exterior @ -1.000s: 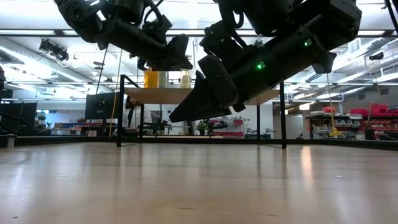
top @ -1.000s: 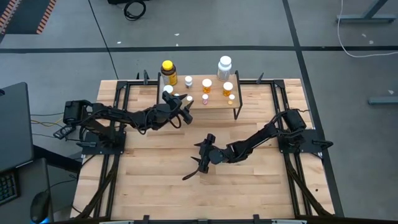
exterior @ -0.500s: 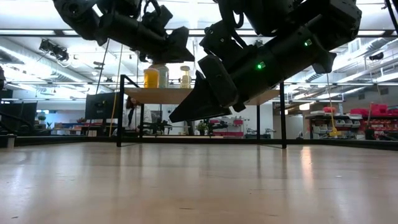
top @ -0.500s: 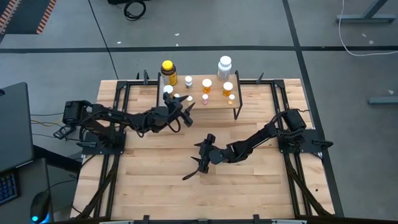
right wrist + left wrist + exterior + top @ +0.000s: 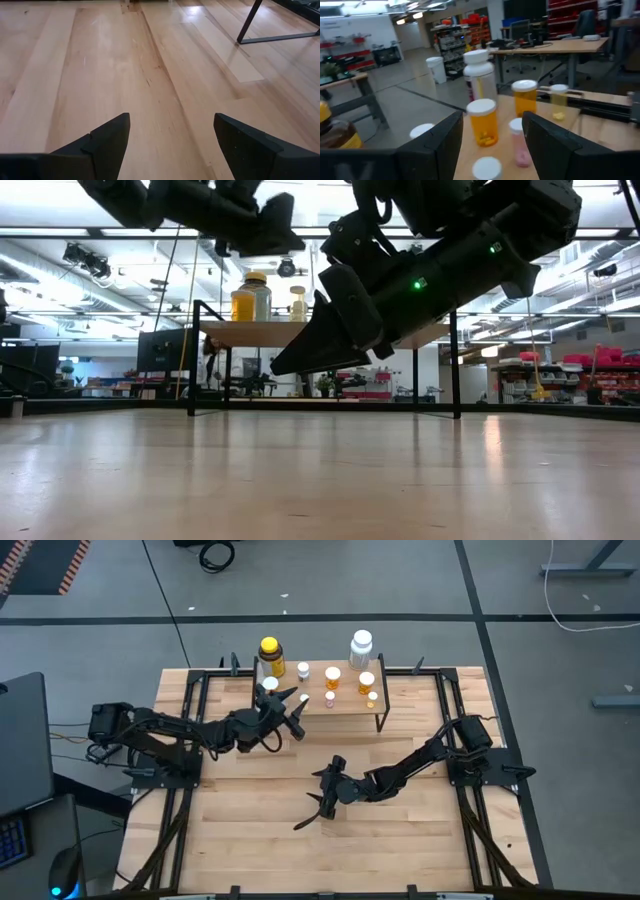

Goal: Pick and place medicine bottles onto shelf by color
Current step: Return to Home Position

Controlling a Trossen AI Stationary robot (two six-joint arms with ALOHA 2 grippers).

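Pale wooden tabletop (image 5: 125,75), smooth, softly glossy. Shelf (image 5: 348,703) at 12 o'clock: light wood plank, thin black metal legs. Vials (image 5: 485,127) of glossy translucent orange plastic, matt white caps.

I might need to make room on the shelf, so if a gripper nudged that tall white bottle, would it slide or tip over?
The tall white bottle is narrow for its height, so a high push would probably tip it. It seems to stand near the shelf plank's far edge, so it might fall off.
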